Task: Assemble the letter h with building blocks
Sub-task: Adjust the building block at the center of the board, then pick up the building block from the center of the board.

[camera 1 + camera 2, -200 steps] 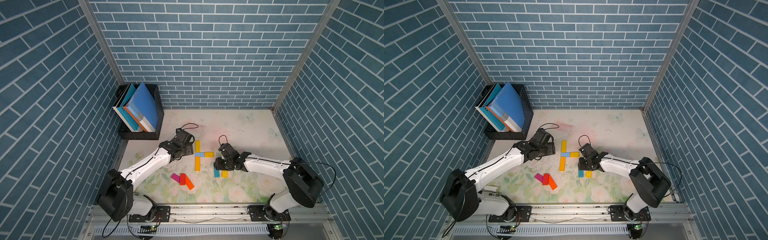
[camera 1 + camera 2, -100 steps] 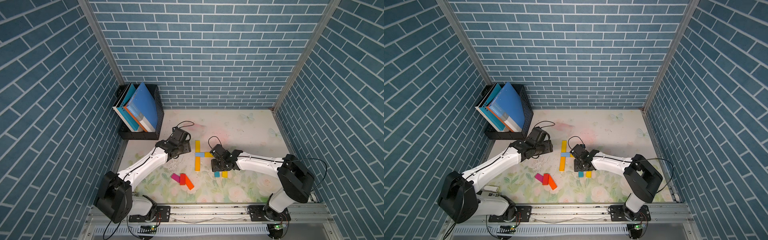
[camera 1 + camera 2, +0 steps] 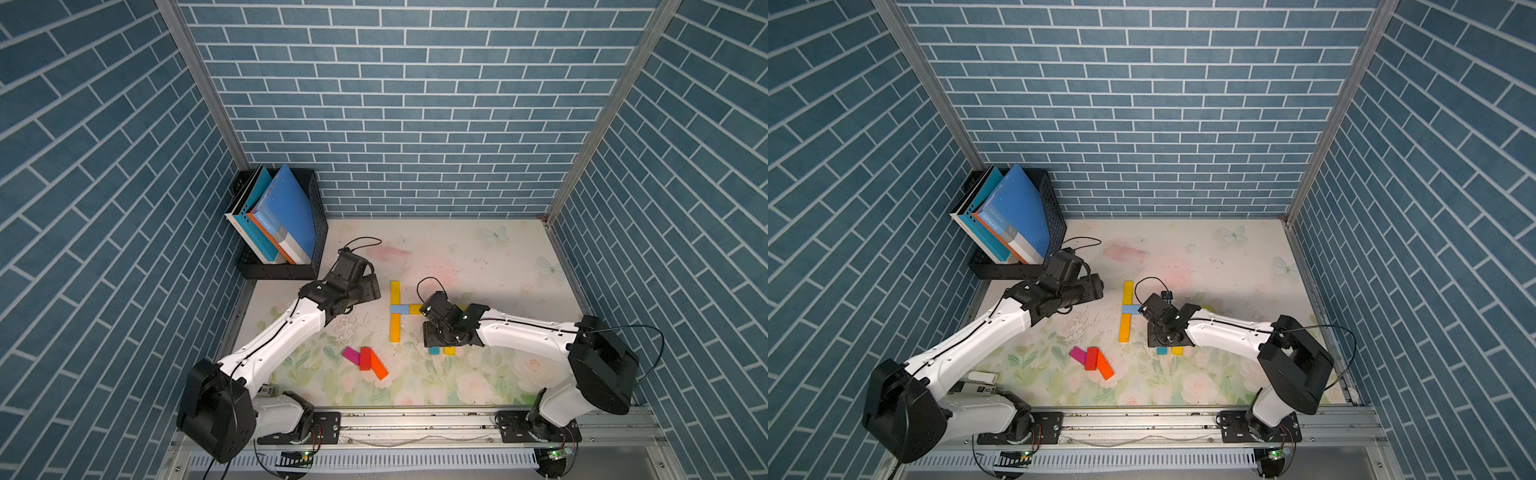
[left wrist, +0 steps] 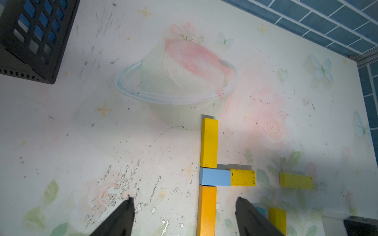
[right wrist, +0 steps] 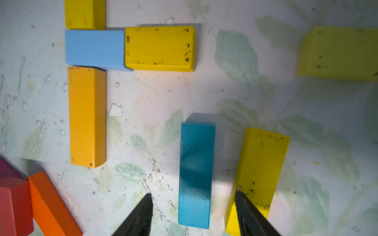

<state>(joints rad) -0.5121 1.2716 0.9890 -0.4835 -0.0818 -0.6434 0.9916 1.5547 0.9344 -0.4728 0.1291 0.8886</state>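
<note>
The stem of the letter lies near the middle of the desk (image 3: pixel 478 257), running from back to front. It starts with a yellow stem block (image 3: pixel 395 292) at the back. A light blue block (image 3: pixel 398 308) lies crosswise against its front end, and an amber block (image 3: pixel 395 328) carries the line on toward the front edge. A yellow bar block (image 5: pixel 159 49) butts against the right end of the light blue one. Farther right, with a gap between, a far yellow block (image 5: pixel 339 53) also lies crosswise. Right of the amber block and nearer the front edge, a teal block (image 5: pixel 195 173) and a tilted yellow block (image 5: pixel 259 173) lie side by side without touching. A magenta block (image 3: pixel 351 356), a red block (image 3: pixel 365 358) and an orange block (image 3: pixel 378 368) are bunched together, touching, left of the stem toward the front edge. The right gripper (image 5: pixel 194 199) has its jaws apart around the front end of the teal block, with a gap on each side. One fingertip (image 5: pixel 242 201) overlaps the edge of the tilted yellow block, and contact cannot be told. The left gripper (image 4: pixel 184 202) hangs left of the stem with its jaws wide apart and empty. A black mesh file rack (image 3: pixel 291 270) of blue books (image 3: pixel 291 208) stands in the back left corner
</note>
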